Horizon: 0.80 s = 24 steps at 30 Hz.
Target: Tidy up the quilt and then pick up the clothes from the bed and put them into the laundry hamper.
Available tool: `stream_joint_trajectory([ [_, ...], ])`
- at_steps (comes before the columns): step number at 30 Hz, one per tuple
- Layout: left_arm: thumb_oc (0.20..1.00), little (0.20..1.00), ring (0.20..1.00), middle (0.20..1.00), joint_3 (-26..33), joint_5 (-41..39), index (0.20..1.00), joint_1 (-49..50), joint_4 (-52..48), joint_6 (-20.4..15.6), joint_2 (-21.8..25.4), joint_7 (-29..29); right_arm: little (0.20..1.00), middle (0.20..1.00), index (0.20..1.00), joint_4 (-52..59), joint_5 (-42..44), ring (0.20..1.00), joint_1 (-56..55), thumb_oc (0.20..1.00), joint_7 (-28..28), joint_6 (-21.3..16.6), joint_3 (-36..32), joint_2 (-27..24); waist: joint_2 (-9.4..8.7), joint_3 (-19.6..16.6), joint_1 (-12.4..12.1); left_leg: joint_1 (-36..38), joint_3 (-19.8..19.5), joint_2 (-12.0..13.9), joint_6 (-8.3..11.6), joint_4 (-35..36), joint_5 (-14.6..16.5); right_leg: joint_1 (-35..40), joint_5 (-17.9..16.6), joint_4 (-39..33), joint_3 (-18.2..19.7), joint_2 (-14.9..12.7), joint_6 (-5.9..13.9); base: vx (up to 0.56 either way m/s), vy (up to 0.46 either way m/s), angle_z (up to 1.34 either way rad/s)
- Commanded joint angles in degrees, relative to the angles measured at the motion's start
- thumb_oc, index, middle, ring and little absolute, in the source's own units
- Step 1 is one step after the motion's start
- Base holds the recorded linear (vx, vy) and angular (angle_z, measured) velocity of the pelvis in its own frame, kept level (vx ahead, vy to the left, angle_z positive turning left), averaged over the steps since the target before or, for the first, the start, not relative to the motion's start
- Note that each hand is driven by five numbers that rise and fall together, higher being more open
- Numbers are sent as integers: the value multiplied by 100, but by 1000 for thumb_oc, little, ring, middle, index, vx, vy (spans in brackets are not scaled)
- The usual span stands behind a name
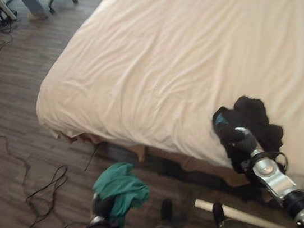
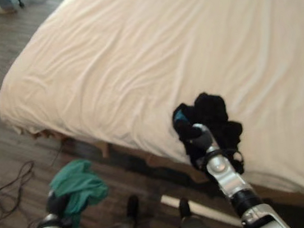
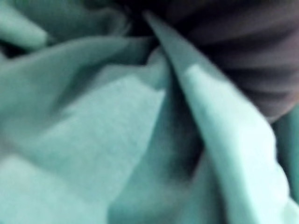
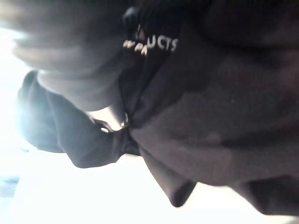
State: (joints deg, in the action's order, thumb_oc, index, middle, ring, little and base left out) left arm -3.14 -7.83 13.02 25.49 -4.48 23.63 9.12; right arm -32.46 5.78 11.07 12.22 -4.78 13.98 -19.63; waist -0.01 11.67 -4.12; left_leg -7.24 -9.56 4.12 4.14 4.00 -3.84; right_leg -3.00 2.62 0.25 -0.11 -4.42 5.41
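A: Where are the clothes?

B: Only one is in hand. The black garment (image 1: pixel 252 120) is bunched under the right hand (image 1: pixel 238 141), which is closing on it over the near edge of the bed (image 1: pixel 177 48). The teal garment (image 1: pixel 120 189) is gripped by the left hand (image 1: pixel 103 207), off the bed above the wooden floor (image 1: pixel 12 167).

A: And the quilt?

B: It lies spread smooth, so that step looks done. Next would be carrying both to the hamper, wherever that stands.

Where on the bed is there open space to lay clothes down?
Nearly all the quilt is bare, from its left corner to the far edge. The crowded spot is the near edge, where the right hand is closing on the black garment.
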Motion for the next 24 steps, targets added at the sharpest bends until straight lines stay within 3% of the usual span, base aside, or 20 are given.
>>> stream_joint_trajectory([
  [1, 200, 200, 200, 200, 159, -649, 200, -661, -239, -395, -124, 114, 200, 200, 200, 103, 1747, 200, -312, 200, -922, -134, 363, 371, 81, 559, -240, -372, 1099, 132, 287, -40, -95, 272, 193, -479, -1097, -403, 373, -139, 73, 90],
  [2, 200, 200, 200, 200, 159, -649, 200, -663, -241, -395, -128, 114, 200, 200, 200, 104, 1750, 200, -310, 200, -924, -133, 362, 365, 87, 547, -240, -394, 1097, 134, 285, -36, -113, 251, 174, -484, -1098, -400, 374, -265, 180, 175],
  [3, 200, 200, 200, 200, 230, -722, 200, -699, -112, -429, -192, 136, 200, 200, 200, 523, 2222, 200, -271, 200, -1007, -241, 258, 344, 80, 496, -106, -342, 2573, 643, 368, -164, -105, 265, 21, -524, -1702, -691, 519, -180, 145, 160],
  [5, 200, 200, 200, 200, 321, -978, 200, -695, 43, -499, -235, 194, 200, 200, 200, 1142, 2496, 200, -385, 200, -1191, -311, 248, 257, 45, 347, -1, -101, 3286, 1046, 529, -277, -85, 482, -16, -488, -2208, -922, 602, -53, 166, 142],
  [7, 200, 200, 200, 200, 357, -1025, 200, -663, 61, -495, -249, 187, 200, 200, 200, 1362, 2432, 200, -509, 200, -1252, -307, 241, 199, 21, 298, 25, -57, 3372, 1161, 557, -400, -153, 581, -75, -464, -2373, -985, 582, 37, 122, 105],
  [9, 200, 200, 200, 200, 490, -1312, 200, -617, 61, -575, -343, 189, 200, 200, 200, 1831, 1979, 200, -964, 200, -1295, -349, 77, -24, -70, 126, -2, 92, 3527, 1544, 642, -612, -253, 850, -171, -320, -3008, -1262, 583, 64, 235, 132],
  [11, 200, 200, 200, 200, 484, -1440, 200, -557, 20, -587, -374, 181, 200, 200, 200, 1906, 1781, 200, -1223, 200, -1248, -349, -70, -73, -51, 15, 55, 131, 3503, 1573, 647, -593, -188, 927, -174, -278, -3203, -1320, 628, 134, 193, 133],
  [13, 200, 200, 200, 200, 348, -1370, 200, -529, 9, -484, -449, 9, 200, 200, 200, 1523, 1455, 200, -1589, 200, -1006, -222, -575, 74, -70, -177, -66, 114, 3103, 1200, 535, -244, -104, 1062, -500, 11, -3392, -1592, 804, 217, 314, 182],
  [15, 200, 200, 200, 200, 274, -1239, 200, -576, 37, -436, -377, -27, 200, 200, 200, 1198, 982, 200, -1733, 200, -759, -109, -851, 175, -66, -186, -150, 62, 2837, 838, 300, -19, 19, 1042, -954, 645, -3548, -1930, 952, 214, 287, 241],
  [16, 200, 200, 200, 200, 257, -1197, 200, -583, 45, -418, -345, 1, 200, 200, 200, 1062, 892, 200, -1745, 200, -707, -61, -925, 242, -59, -158, -108, 93, 2718, 670, 177, 1, 128, 888, -1050, 1077, -3358, -2087, 951, 289, 299, 198],
  [17, 200, 200, 200, 200, 231, -1106, 200, -592, 123, -418, -272, 79, 200, 200, 200, 871, 913, 200, -1765, 200, -579, -112, -1017, 303, -16, -136, -52, 106, 2585, 601, 121, 45, 204, 762, -1038, 1204, -3003, -1988, 955, 223, 330, 152],
  [18, 200, 200, 200, 200, 163, -1102, 200, -588, 67, -426, -258, 100, 200, 200, 200, 898, 939, 200, -1824, 200, -533, -87, -1146, 372, 44, -85, 77, 147, 2448, 488, 30, 80, 124, 429, -942, 1392, -2434, -1771, 810, 261, 356, 132],
  [19, 200, 200, 200, 200, 66, -1169, 200, -622, 69, -450, -319, 151, 200, 200, 200, 832, 1081, 200, -1856, 200, -445, -163, -1209, 407, 124, -53, 192, 238, 2226, 428, 11, 100, 179, 118, -451, 1374, -1759, -1328, 698, 267, 333, 128],
  [21, 200, 200, 200, 200, -131, -1117, 200, -715, 314, -397, -407, 94, 200, 200, 200, 477, 1200, 200, -1826, 200, -226, -255, -1368, 481, 241, 121, 381, 428, 1758, 249, 2, 100, 311, -288, 169, 1022, -968, -635, 545, 376, 139, 171],
  [23, 200, 200, 200, 200, -207, -1082, 200, -769, 401, -381, -420, 89, 200, 200, 200, 348, 1209, 200, -1783, 200, -179, -249, -1369, 487, 234, 143, 444, 475, 1643, 200, 2, 100, 327, -303, 134, 716, -852, -525, 521, 223, -12, 153],
  [24, 200, 200, 200, 200, -342, -791, 200, -875, 687, -298, -421, 92, 200, 200, 200, 64, 1144, 200, -1818, 200, -102, -213, -1424, 514, 159, 157, 511, 559, 1378, 40, -25, 100, 403, -224, 79, 282, -580, -459, 512, 202, -71, 144],
])
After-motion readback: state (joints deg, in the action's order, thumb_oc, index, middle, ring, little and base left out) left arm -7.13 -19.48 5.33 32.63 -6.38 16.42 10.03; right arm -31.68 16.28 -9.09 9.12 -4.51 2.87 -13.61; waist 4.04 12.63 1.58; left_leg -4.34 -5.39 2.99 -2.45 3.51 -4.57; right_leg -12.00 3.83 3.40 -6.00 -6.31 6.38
